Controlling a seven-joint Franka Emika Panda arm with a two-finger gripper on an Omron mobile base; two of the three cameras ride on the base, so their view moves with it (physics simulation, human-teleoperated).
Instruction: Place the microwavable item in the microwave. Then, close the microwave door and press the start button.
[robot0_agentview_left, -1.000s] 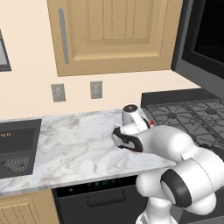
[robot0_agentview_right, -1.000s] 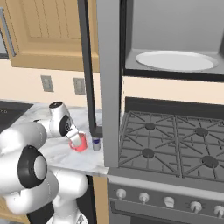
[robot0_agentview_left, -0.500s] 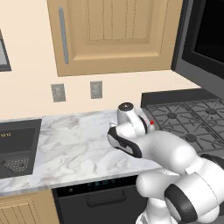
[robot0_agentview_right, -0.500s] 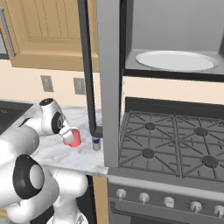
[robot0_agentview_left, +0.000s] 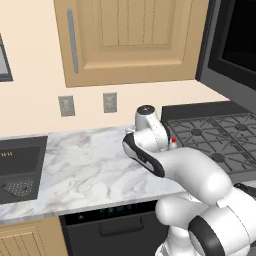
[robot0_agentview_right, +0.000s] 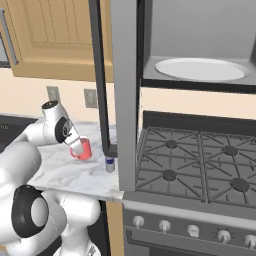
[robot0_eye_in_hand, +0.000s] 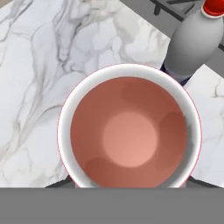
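My gripper (robot0_agentview_right: 78, 148) is shut on the microwavable item, a red cup (robot0_agentview_right: 83, 149) with a pale rim, and holds it just above the marble counter (robot0_agentview_right: 60, 172). In the hand view I look straight down into the cup (robot0_eye_in_hand: 129, 131), with a dark fingertip at each side of it near the bottom edge. The microwave (robot0_agentview_right: 200, 40) stands open up and to the right, its round white plate (robot0_agentview_right: 200, 69) showing inside. The microwave door (robot0_agentview_right: 99, 75) hangs open, edge-on between cup and oven; its black glass (robot0_agentview_left: 237, 45) shows at the upper right of the left base view.
A small grey-white bottle (robot0_agentview_right: 110, 164) with a red cap (robot0_eye_in_hand: 213, 6) stands on the counter just right of the cup, under the door's lower corner. A gas stove (robot0_agentview_right: 200, 165) lies to the right. A dark sink (robot0_agentview_left: 20, 170) is at far left, a wooden cabinet (robot0_agentview_left: 130, 35) above.
The hand has moved left and up with the red cup in it, away from the bottle. The arm has swung left along with it.
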